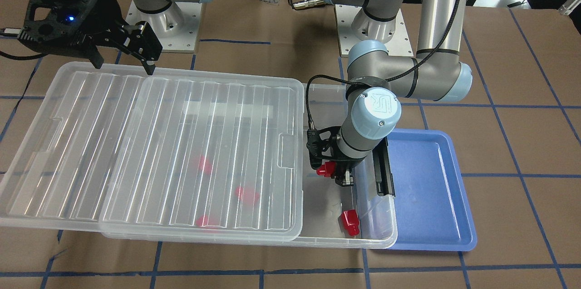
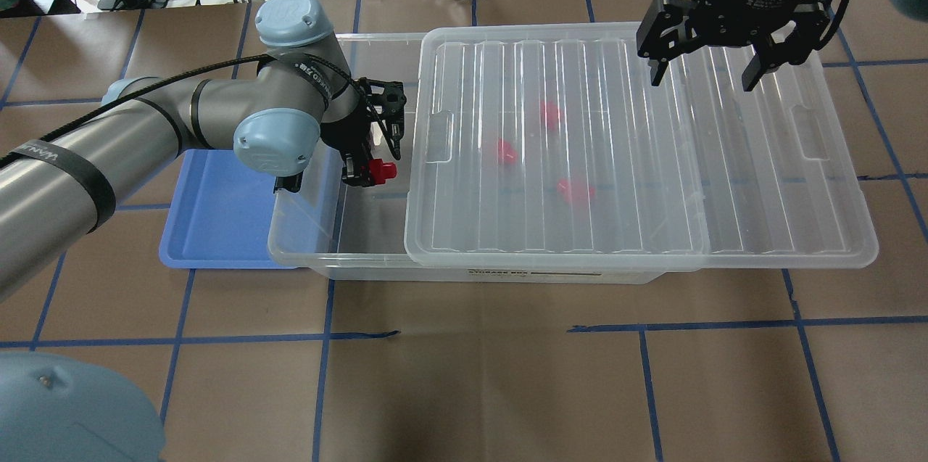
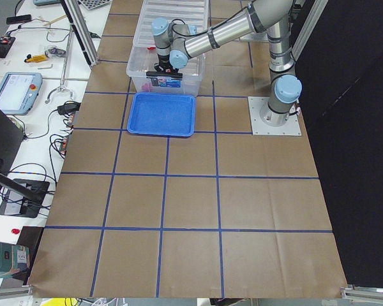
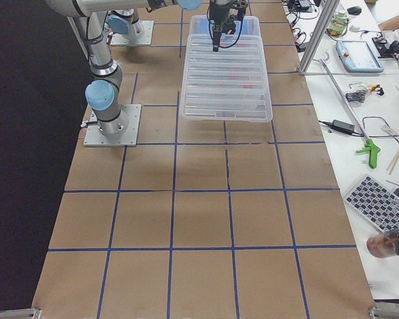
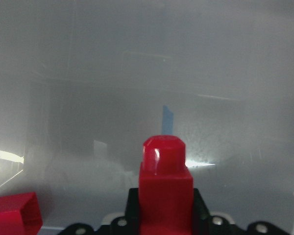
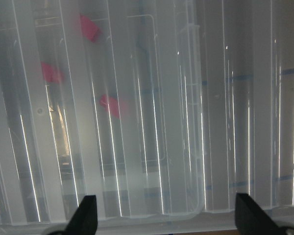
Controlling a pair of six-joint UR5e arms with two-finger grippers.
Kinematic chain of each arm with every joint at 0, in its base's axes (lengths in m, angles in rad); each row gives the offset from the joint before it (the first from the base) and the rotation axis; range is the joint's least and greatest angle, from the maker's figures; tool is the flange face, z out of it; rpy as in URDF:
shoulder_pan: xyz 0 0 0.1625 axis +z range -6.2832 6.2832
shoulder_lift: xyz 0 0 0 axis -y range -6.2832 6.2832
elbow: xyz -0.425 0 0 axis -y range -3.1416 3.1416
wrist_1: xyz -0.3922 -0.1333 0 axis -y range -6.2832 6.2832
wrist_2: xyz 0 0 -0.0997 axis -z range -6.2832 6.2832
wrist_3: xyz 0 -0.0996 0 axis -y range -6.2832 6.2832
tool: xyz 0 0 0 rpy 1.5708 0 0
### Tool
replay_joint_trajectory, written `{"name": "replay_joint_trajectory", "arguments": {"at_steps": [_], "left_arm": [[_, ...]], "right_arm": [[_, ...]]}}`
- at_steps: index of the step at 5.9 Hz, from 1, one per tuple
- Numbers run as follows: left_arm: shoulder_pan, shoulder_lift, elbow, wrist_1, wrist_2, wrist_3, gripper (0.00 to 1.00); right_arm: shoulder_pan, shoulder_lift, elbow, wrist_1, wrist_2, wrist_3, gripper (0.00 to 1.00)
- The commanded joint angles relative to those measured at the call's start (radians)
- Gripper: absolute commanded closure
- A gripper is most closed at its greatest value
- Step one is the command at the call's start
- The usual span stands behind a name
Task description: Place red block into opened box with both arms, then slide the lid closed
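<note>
My left gripper is shut on a red block, holding it low inside the uncovered left end of the clear box. In the left wrist view the red block stands knob-up between the fingers, above the box floor. Another red block lies loose on the uncovered floor. The ribbed lid is slid toward my right, overhanging that end, with three red blocks showing through it. My right gripper hangs open over the lid's far edge, touching nothing; the right wrist view looks down on the lid.
A blue tray lies on the table right beside the box's open end, under my left arm. A black clip bar sits on that short end of the box. Brown paper with blue tape lines covers the table.
</note>
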Motion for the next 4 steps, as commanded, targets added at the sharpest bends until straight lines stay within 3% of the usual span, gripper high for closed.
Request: {"name": "replay_joint_trajectory", "arguments": {"at_steps": [1,2,4], "left_arm": [[0.001,-0.01,-0.03,0.046,0.0,0.003,0.96],[0.002,-0.024,-0.038,0.065,0.0,0.003,0.94],[0.004,-0.038,-0.036,0.085,-0.009,0.0,0.11]], "right_arm": [[0.001,-0.004,-0.002,-0.003,0.008,0.0,0.0],[0.001,-0.001,-0.001,-0.003,0.008,0.0,0.0],[0.001,-0.001,0.001,-0.003,0.008,0.0,0.0]]}}
